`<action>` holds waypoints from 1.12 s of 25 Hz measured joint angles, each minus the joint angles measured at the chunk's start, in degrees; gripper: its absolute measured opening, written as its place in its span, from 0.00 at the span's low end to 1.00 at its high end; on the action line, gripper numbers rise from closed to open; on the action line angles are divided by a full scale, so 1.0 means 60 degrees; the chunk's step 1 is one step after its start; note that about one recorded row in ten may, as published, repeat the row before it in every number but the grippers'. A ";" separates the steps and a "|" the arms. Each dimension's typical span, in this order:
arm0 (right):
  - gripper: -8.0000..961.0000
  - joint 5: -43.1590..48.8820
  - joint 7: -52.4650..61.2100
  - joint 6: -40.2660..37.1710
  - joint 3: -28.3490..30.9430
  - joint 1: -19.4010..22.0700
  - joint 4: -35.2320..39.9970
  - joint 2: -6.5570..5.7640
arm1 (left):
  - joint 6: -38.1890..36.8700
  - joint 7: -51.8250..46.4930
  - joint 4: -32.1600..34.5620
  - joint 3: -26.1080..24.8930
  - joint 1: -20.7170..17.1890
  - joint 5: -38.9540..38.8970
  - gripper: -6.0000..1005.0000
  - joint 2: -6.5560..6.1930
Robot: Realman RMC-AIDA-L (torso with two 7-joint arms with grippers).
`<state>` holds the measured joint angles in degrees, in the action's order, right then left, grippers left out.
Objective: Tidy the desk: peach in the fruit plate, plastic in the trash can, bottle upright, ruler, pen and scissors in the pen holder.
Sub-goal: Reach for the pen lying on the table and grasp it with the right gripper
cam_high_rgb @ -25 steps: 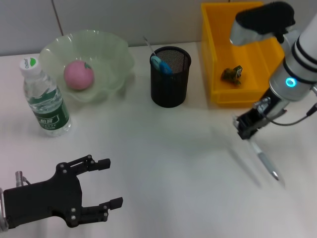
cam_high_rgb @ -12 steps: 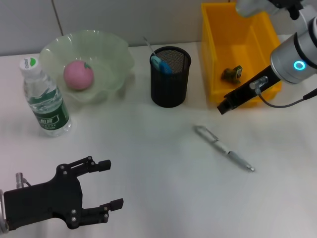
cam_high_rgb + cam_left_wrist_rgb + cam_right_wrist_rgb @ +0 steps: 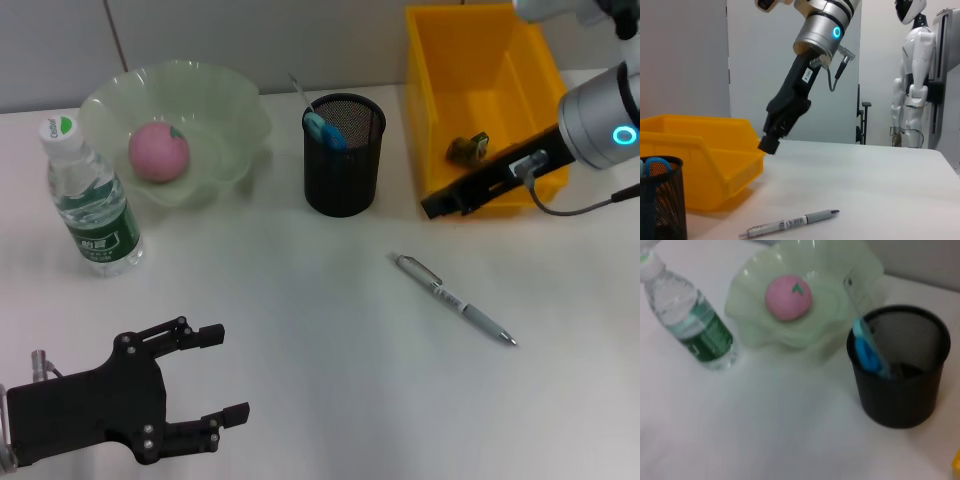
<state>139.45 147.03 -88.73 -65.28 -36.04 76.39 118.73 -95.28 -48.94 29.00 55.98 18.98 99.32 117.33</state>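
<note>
One pen lies flat on the desk, apart from my right gripper, which hangs by the yellow bin, fingers seemingly closed on nothing, while my left gripper rests open.

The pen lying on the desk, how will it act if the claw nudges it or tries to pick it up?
The pen looks slim, round and rigid, lying flat on the smooth desk, so a sideways nudge would probably roll it. Its clip may stop the roll. Sitting so low, it could slip from a pinch; it is probably light.
</note>
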 joint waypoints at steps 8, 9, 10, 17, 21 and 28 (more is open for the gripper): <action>0.20 0.0809 0.0054 -0.0424 0.0018 -0.0819 -0.1230 -0.0091 | 0.0000 -0.0003 0.0020 -0.0016 0.0014 0.0000 0.82 0.0000; 0.21 0.1007 0.0056 -0.0426 -0.0008 -0.0907 -0.1344 -0.0088 | -0.0001 -0.0003 0.0048 -0.0020 0.0014 0.0000 0.82 0.0001; 0.25 0.1234 0.0058 -0.0431 -0.0039 -0.0989 -0.1416 -0.0064 | 0.0000 -0.0003 0.0080 -0.0023 0.0012 0.0000 0.82 0.0003; 0.46 0.2364 0.0344 -0.0476 -0.0855 -0.1380 -0.1806 0.0021 | 0.0003 -0.0028 0.0198 -0.0086 0.0001 0.0000 0.82 0.0038; 0.47 0.2544 0.0357 -0.0408 -0.1044 -0.1679 -0.2434 0.0026 | 0.0003 -0.0032 0.0204 -0.0104 0.0009 0.0000 0.82 0.0045; 0.48 0.2581 0.0360 -0.0078 -0.1277 -0.1857 -0.3110 0.0031 | 0.0003 -0.0032 0.0205 -0.0102 0.0017 0.0000 0.82 0.0060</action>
<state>154.94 149.19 -89.19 -72.94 -47.18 57.73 118.92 -95.27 -49.13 30.24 55.37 19.08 99.32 117.69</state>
